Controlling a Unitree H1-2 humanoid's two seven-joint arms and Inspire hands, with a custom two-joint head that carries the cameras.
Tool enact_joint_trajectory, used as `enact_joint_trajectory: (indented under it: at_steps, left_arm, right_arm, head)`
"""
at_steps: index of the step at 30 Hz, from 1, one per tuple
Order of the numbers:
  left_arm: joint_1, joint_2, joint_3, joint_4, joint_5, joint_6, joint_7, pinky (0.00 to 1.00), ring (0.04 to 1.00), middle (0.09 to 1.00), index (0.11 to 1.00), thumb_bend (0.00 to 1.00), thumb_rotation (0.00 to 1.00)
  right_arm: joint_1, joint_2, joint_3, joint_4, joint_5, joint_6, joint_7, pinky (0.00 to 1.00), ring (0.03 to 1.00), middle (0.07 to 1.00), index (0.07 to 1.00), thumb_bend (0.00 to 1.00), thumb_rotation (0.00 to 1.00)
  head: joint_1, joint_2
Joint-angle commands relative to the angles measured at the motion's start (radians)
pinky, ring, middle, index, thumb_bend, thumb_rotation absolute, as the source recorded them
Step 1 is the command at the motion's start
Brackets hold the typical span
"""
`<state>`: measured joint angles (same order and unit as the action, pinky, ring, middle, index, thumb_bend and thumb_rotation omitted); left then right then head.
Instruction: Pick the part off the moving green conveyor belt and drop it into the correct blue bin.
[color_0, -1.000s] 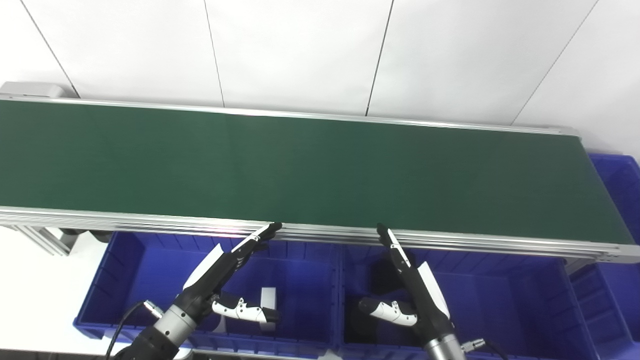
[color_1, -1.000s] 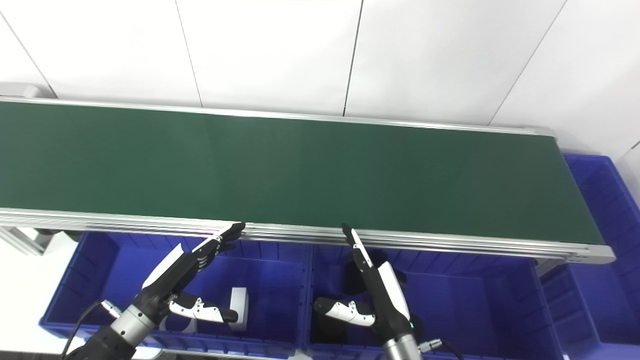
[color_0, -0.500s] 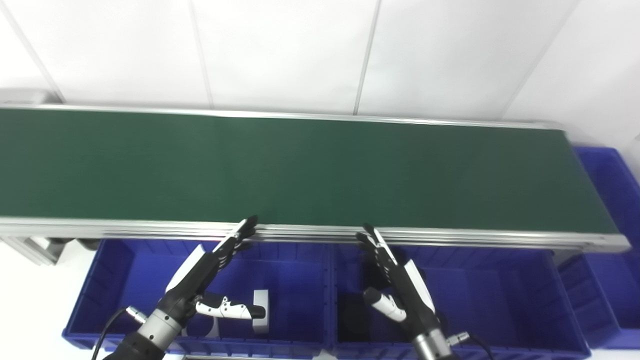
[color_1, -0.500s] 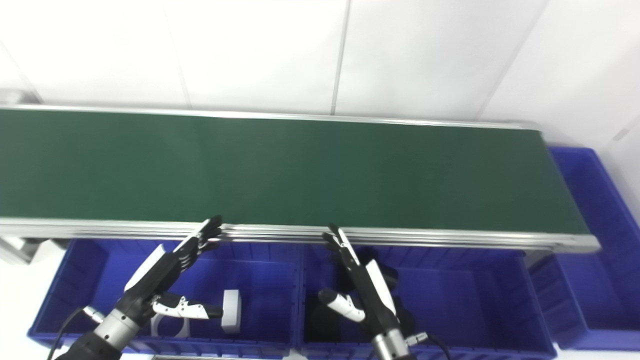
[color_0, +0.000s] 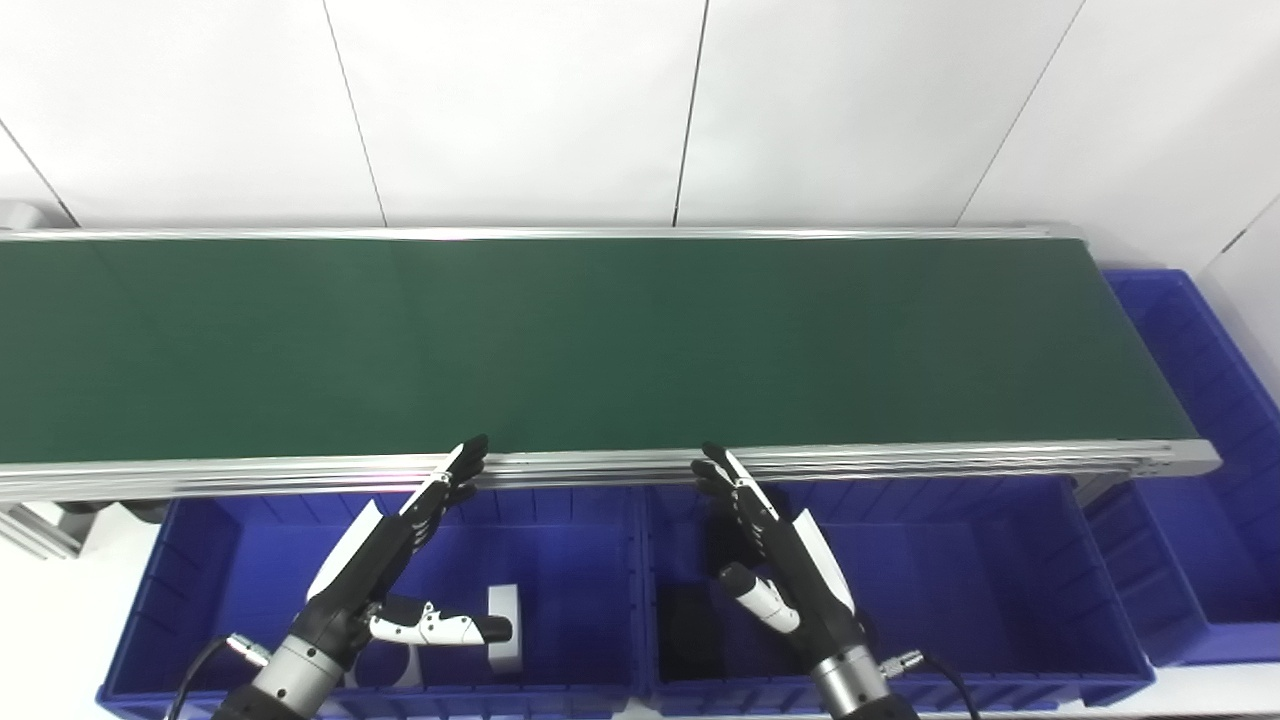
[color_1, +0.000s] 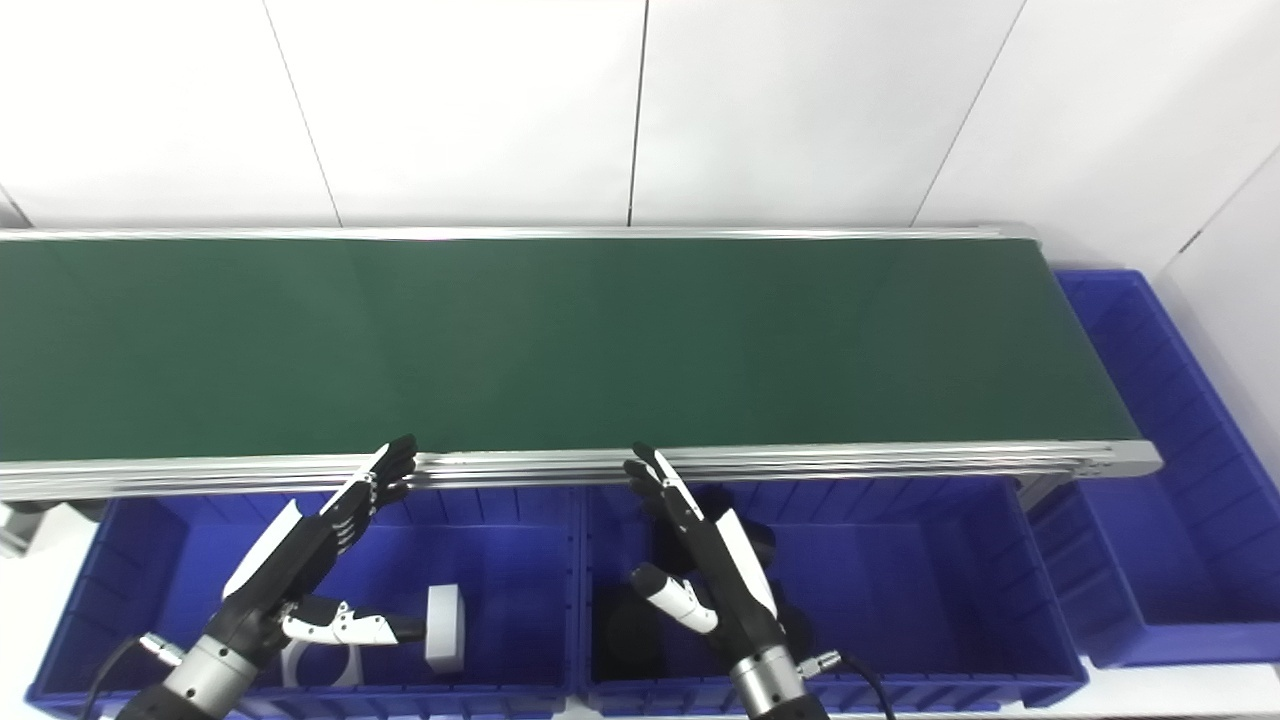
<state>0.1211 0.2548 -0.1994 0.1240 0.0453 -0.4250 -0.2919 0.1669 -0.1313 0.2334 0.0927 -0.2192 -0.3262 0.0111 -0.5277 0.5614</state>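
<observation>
The green conveyor belt (color_0: 600, 340) runs across the picture and I see no part on it. My left hand (color_0: 385, 560) hovers open over the left blue bin (color_0: 590, 540), its fingertips reaching up to the belt's near rail and its thumb stretched sideways. My right hand (color_0: 785, 560) hovers open over the middle blue bin (color_0: 980, 570), fingers slightly spread and also pointing at the rail. Neither hand holds anything.
White parts (color_0: 505, 625) lie in the left bin. A dark part (color_0: 685, 630) lies in the middle bin, partly behind my right hand. A third blue bin (color_0: 1200, 400) stands past the belt's right end. White wall panels rise behind the belt.
The whole picture has turned and shifted, so the camera moved. Both hands stay open by the rail. The right hand's fingers have spread a little.
</observation>
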Motion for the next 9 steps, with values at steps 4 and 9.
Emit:
enact_joint_trajectory:
  at_steps: [4,9]
  left_arm:
    - [-0.010,-0.008,0.001,-0.024,0.001,-0.018,0.004,0.93,0.982,1.000,1.000,0.83,0.24]
    - [-0.007,-0.013,0.000,-0.026,0.015,-0.018,0.008,0.94,0.988,1.000,1.000,0.84,0.24]
  right_arm:
    - [-0.002,-0.002,-0.011,-0.038,0.015,-0.045,0.011,0.87,0.892,0.908,0.971,0.90,0.96]
    - [0.001,-0.009,-0.012,-0.043,0.019,-0.043,0.024,0.89,0.896,0.910,0.971,0.90,0.94]
  head:
    - [0.010,0.000]
    - [0.041,0.001]
